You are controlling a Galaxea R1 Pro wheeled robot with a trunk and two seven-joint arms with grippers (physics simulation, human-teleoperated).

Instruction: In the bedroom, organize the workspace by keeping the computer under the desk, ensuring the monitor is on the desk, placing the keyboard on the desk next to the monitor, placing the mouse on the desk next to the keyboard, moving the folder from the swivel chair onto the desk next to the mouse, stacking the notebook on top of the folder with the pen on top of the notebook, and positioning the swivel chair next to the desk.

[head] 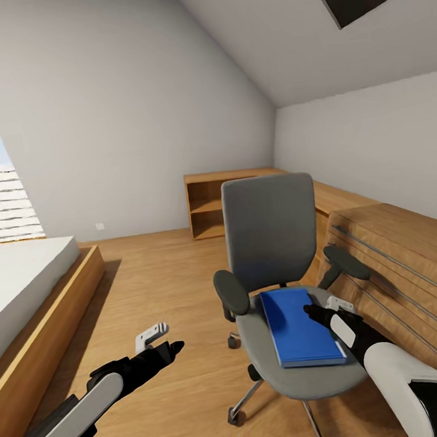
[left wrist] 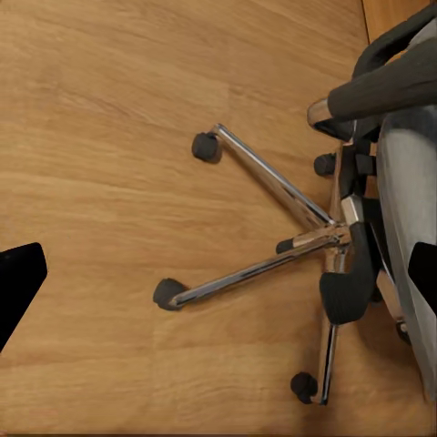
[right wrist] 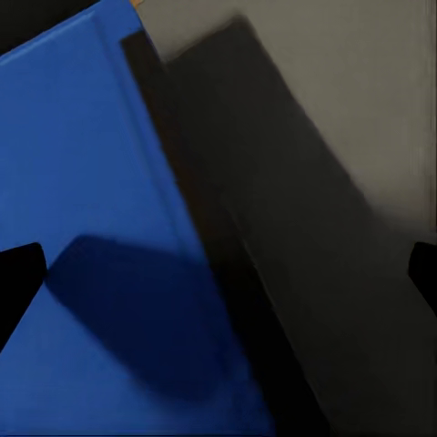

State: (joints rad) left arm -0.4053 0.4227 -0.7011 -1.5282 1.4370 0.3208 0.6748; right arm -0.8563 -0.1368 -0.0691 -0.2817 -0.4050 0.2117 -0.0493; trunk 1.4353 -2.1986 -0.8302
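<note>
The folder [head: 299, 327] lies flat on the chair [head: 274, 286] seat, long side running from 12 to 6. The right gripper [head: 322, 311] hovers at its 3 o'clock edge, fingers spread and empty, much nearer than the left gripper [head: 162, 341], whose fingers are also apart.

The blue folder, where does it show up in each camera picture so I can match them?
Head view: the folder lies flat on the swivel chair seat, lower right of centre.
Left wrist view: chair base and floor, no folder.
Right wrist view: folder covers the picture's left half.
Shared landmark: the grey chair seat.

blue folder [head: 299, 327], grey swivel chair [head: 269, 231], oak floor [head: 165, 293]
</note>
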